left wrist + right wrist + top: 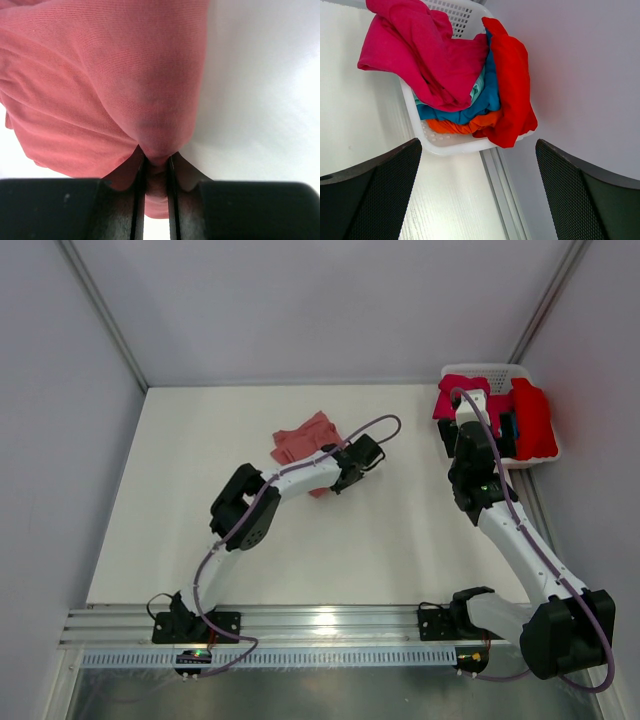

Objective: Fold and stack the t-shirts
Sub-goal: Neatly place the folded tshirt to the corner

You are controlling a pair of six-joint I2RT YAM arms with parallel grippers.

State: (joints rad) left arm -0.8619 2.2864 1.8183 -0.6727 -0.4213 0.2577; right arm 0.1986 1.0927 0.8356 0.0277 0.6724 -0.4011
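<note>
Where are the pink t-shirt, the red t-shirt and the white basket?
pink t-shirt (100, 75): left wrist view, mid cloth.
red t-shirt (512, 85): right wrist view, draped middle.
white basket (447, 145): right wrist view, near wall.

1. The white basket (482, 373) fills the far right corner of the counter (400, 540), just beside the right wall (580, 75). That leaves only a thin gap on that side.
2. A magenta shirt (420, 55) and a red shirt (512, 90) heap above the basket's rim and spill over it, covering most of its mouth.
3. Over the basket hangs the right pincer (477, 145), jaws wide apart. The right arm (520, 540) takes up the approach from the near side.
4. Left of the basket runs a broad bare stretch of counter, free to pass.
5. Well left of the basket lies the crumpled salmon shirt (300, 445). The left arm (280, 480) slants in from its near side, and the left pincer (156, 165) is nipped on a fold.
</note>
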